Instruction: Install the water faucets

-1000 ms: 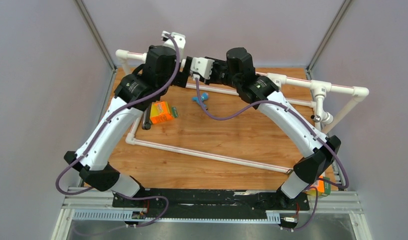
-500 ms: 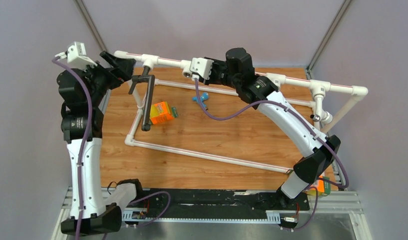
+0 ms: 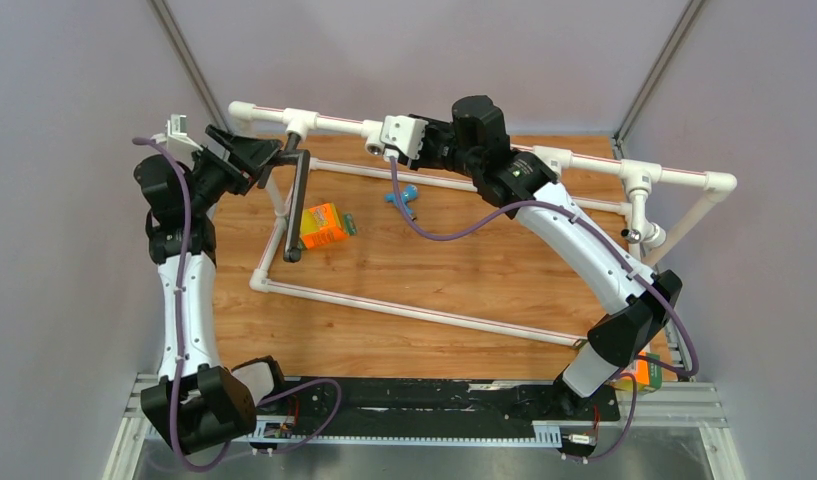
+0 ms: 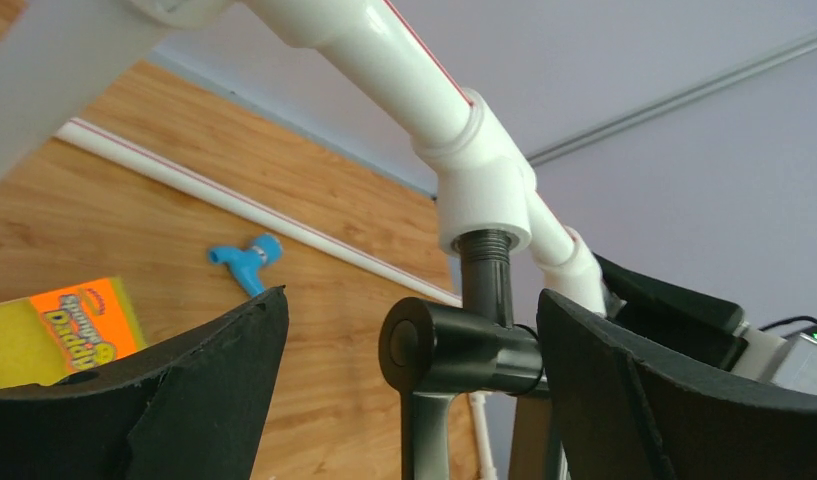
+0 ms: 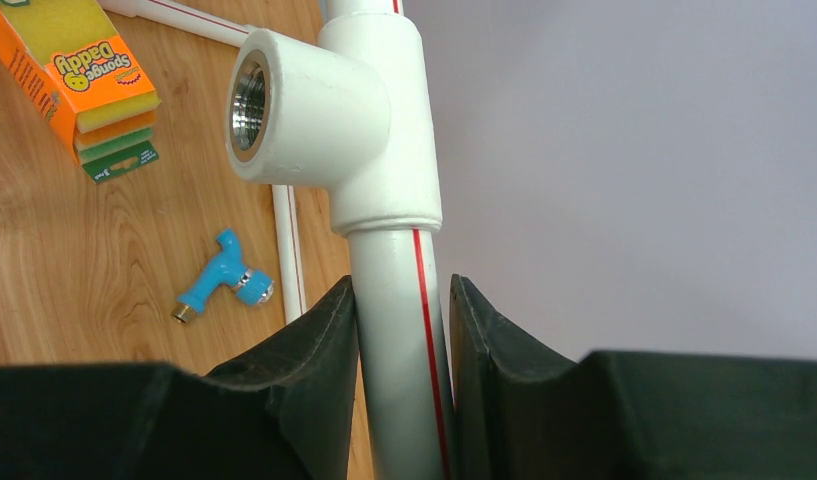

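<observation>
Dark-brown faucet (image 4: 464, 345) threaded into tee (image 4: 484, 190), between spread left fingers (image 4: 184, 390), right fingers (image 5: 304, 370) clamping white pipe (image 5: 399, 300)

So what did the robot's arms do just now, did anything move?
The left arm swung from over the white pipe out to the left, then leaned back in; the left gripper now sits open around the top of the dark faucet. The right gripper stayed shut on the white pipe. The blue faucet and orange box did not move.
</observation>
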Motion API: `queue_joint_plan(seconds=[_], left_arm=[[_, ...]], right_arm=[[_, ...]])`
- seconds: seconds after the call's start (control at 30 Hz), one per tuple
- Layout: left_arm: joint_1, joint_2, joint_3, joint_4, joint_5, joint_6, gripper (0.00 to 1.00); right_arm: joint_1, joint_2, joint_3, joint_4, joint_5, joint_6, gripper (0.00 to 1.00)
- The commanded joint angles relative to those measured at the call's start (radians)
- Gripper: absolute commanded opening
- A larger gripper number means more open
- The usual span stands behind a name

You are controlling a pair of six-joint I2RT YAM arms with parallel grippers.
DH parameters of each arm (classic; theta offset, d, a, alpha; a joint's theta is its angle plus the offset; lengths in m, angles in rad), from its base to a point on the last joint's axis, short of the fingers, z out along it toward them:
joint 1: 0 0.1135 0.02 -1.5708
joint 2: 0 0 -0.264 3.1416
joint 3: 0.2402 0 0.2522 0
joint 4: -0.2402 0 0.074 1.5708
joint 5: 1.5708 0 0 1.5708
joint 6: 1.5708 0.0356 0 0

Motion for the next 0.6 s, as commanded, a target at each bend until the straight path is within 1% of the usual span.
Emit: queue_joint_plan(seconds=[0.0, 0.07, 0.13, 0.17, 0.2, 0.23, 0.27, 0.4, 0.47, 0.5, 0.53, 0.57], left_arm=[[0.006, -0.036, -0.081, 0.275, 0.139, -0.183, 0.99], [0.005, -0.045, -0.128, 0.375, 0.139, -0.232, 0.97], [0.005, -0.051, -0.158, 0.421, 0.137, -0.264, 0.93], [0.003, -0.053, -0.167, 0.438, 0.136, -0.280, 0.90], [0.003, -0.054, -0.188, 0.488, 0.136, -0.321, 0.89], [0.000, -0.053, -0.196, 0.510, 0.134, -0.340, 0.84], [-0.003, -0.054, -0.208, 0.539, 0.128, -0.370, 0.83], [-0.034, -0.059, -0.199, 0.559, 0.107, -0.387, 0.73], [-0.055, -0.068, -0.185, 0.558, 0.087, -0.384, 0.61], [-0.061, -0.070, -0.181, 0.553, 0.082, -0.383, 0.50], [-0.066, -0.077, -0.167, 0.540, 0.070, -0.377, 0.43], [-0.072, -0.085, -0.155, 0.532, 0.064, -0.360, 0.38]], right_arm=[[0.036, 0.042, -0.025, -0.088, -0.064, 0.120, 0.00], [0.036, 0.044, -0.025, -0.088, -0.065, 0.120, 0.00], [0.036, 0.044, -0.023, -0.088, -0.065, 0.122, 0.00], [0.036, 0.044, -0.023, -0.088, -0.065, 0.122, 0.00], [0.036, 0.045, -0.023, -0.090, -0.067, 0.122, 0.00], [0.036, 0.042, -0.025, -0.090, -0.067, 0.122, 0.00], [0.036, 0.044, -0.025, -0.090, -0.067, 0.122, 0.00], [0.036, 0.045, -0.026, -0.088, -0.067, 0.122, 0.00], [0.036, 0.047, -0.026, -0.088, -0.068, 0.122, 0.00], [0.036, 0.045, -0.026, -0.088, -0.070, 0.122, 0.00], [0.036, 0.047, -0.025, -0.090, -0.068, 0.122, 0.00], [0.036, 0.045, -0.026, -0.090, -0.070, 0.122, 0.00]])
